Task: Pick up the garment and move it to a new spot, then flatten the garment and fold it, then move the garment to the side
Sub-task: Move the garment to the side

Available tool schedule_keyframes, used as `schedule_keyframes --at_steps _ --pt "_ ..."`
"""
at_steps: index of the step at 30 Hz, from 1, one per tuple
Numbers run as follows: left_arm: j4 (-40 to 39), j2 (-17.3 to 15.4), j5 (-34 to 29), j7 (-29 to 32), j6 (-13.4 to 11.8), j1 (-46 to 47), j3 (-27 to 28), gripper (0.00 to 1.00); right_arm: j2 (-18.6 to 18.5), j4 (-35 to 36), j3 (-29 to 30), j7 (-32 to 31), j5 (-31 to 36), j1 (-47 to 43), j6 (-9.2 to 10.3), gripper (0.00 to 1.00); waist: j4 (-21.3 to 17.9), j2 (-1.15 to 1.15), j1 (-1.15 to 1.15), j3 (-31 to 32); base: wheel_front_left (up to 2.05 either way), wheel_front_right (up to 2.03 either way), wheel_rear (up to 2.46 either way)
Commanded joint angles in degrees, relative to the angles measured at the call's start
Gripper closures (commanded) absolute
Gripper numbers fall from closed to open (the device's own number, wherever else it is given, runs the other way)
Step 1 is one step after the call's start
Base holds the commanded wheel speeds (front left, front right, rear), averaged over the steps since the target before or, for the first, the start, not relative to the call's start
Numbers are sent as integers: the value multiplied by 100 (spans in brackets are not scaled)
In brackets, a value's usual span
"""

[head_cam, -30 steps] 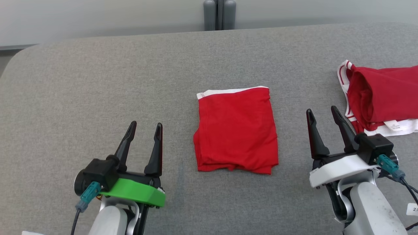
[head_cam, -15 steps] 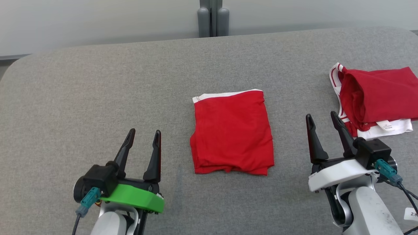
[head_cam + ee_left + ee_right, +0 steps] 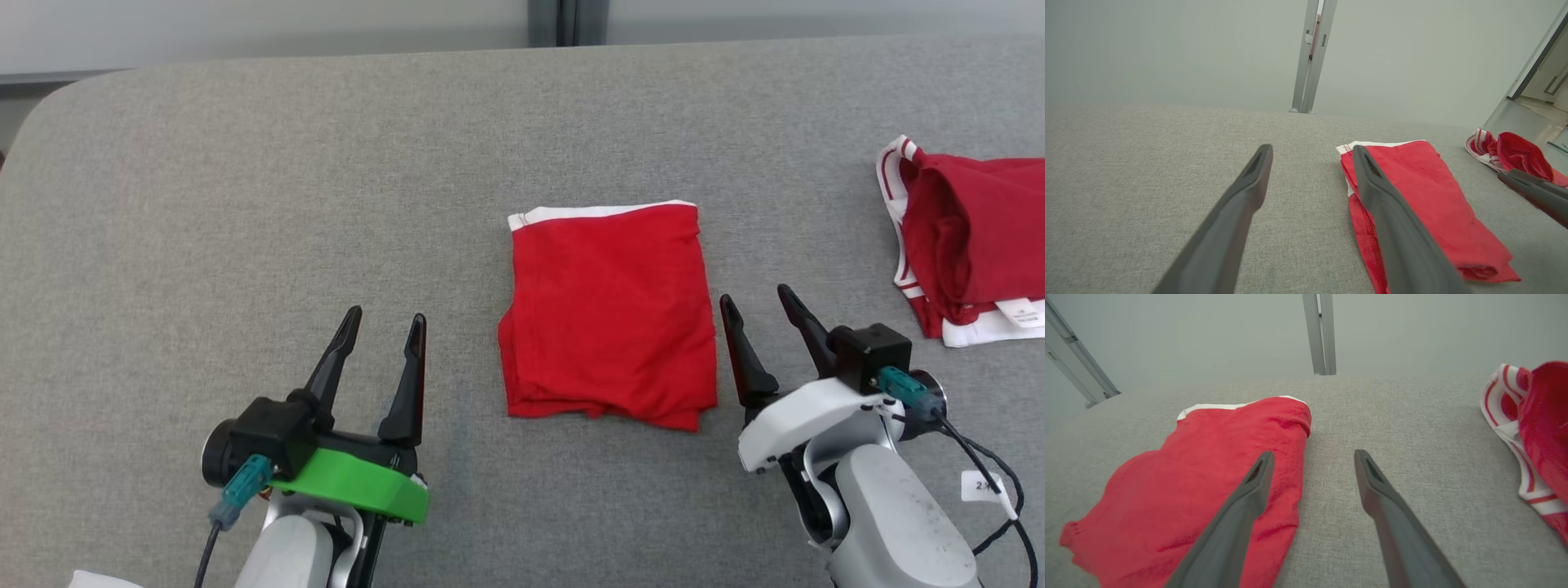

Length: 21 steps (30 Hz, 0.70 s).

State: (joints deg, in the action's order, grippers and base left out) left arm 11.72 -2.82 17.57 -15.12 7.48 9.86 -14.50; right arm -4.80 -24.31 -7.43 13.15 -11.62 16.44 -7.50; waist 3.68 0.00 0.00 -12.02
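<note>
The folded red garment (image 3: 608,314) lay near the middle of the grey padded table (image 3: 245,163), flanked by the robot's two arms. The right gripper (image 3: 755,296) stood just beside the cloth's right-hand edge, toward its near corner, with its fingers spread wide and holding nothing. In the right wrist view its inner finger crossed the red edge, though whether it touched could not be told. The left gripper (image 3: 385,314) was equally wide and empty, and sat apart from the left edge with a strip of grey between. That made the right arm the nearer of the two.

The garment lay to the right gripper's own left and slightly ahead. Its longer axis ran away from the robot, roughly parallel to the fingers (length exceeded width only slightly). A white waistband (image 3: 604,213) marked the far edge. The near edge showed stacked, slightly uneven layers, with a small tongue of cloth at the near right corner. The top face was smooth but for faint creases.

On this evidence the folding looked complete and the move to the side was the step outstanding. That step would likely call for a pinch through all the layers at the right edge. A second red garment (image 3: 971,245) lay crumpled well off to the right.
</note>
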Motion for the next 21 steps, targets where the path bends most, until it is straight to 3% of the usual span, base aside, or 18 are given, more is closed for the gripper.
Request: schedule_keyframes --at_steps 1,13,21 --pt "9 -18 -8 0 3 120 -22 0 -24 -117 -16 -88 -84 138 2 0 168 0 0 -181 0 0 0" --pt "-28 -17 59 0 3 280 -111 0 102 -988 -28 -805 -1338 773 1 0 585 0 0 -410 0 0 0" --pt "-36 -16 87 0 3 245 -55 0 -102 -1393 -561 -1198 -1447 797 0 0 645 0 0 -367 0 0 0"
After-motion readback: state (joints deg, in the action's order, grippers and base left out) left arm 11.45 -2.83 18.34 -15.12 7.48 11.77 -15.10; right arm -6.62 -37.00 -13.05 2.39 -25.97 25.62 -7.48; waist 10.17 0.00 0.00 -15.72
